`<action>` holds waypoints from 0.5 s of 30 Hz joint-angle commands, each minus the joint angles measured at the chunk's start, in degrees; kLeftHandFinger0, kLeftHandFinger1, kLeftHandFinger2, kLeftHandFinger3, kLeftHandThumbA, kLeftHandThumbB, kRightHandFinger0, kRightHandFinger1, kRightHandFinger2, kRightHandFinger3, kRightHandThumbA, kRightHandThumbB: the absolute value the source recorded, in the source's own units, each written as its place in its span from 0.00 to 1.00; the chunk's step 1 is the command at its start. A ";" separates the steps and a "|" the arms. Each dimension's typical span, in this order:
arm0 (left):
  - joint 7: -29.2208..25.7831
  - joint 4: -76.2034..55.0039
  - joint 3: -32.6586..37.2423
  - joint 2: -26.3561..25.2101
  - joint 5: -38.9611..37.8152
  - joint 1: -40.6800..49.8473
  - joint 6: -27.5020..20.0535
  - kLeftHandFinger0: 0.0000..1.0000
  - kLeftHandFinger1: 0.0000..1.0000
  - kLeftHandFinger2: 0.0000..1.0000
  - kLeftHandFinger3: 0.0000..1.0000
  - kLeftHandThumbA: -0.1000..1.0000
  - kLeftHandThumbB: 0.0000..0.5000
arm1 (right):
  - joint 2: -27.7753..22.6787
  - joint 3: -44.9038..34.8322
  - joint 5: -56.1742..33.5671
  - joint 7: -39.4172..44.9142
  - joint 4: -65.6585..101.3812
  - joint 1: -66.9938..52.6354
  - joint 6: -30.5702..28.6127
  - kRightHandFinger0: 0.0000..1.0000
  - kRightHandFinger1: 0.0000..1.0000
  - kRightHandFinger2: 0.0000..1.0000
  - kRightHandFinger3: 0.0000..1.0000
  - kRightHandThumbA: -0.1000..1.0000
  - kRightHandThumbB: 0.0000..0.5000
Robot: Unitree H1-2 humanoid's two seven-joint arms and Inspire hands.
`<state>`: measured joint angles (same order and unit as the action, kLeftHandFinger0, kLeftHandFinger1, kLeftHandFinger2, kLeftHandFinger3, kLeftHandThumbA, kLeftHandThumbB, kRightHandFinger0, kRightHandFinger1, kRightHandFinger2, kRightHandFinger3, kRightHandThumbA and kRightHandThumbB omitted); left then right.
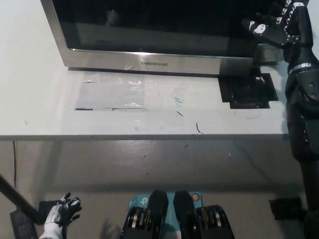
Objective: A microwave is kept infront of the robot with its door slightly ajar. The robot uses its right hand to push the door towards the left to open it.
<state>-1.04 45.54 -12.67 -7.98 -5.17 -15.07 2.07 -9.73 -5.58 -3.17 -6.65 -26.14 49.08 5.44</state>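
The microwave (pixel 164 37) sits at the back of the table (pixel 45 104), straight ahead of me, its door (pixel 154 27) filling most of the front. My right hand (pixel 279 27) is up at the door's right end, fingers spread, grasping nothing. I can't tell whether it touches the door. If the fingertips land on the door's face rather than behind its edge, I'd likely push it shut. My left hand (pixel 62 213) rests low, loosely open.
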 commanded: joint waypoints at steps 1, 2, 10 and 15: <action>0.14 -0.88 0.13 -0.88 -0.63 -0.67 -1.38 0.92 0.83 0.91 0.95 0.45 0.33 | 0.74 1.04 0.38 1.51 1.69 4.50 -2.79 0.63 0.83 0.88 1.00 1.00 0.46; 0.60 -0.91 0.17 -0.93 -0.78 -0.54 -1.74 0.91 0.84 0.91 0.96 0.45 0.31 | 0.84 1.26 0.67 1.32 1.52 4.48 -3.11 0.63 0.83 0.87 1.00 1.00 0.44; 0.02 -1.35 0.13 -1.22 -0.64 -0.47 -0.45 0.91 0.83 0.91 0.95 0.46 0.34 | 1.93 2.61 -0.34 3.35 9.02 -1.23 -0.70 0.64 0.85 0.89 1.00 1.00 0.41; -0.11 -0.73 0.48 -1.43 -0.11 -0.70 -1.04 0.93 0.80 0.91 0.95 0.47 0.31 | 2.81 3.87 -2.56 5.96 17.53 -8.17 1.07 0.63 0.86 0.89 1.00 1.00 0.43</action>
<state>-0.89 45.57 -12.45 -8.21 -5.13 -15.08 2.04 -8.41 -4.07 -3.36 -6.00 -14.34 41.94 6.16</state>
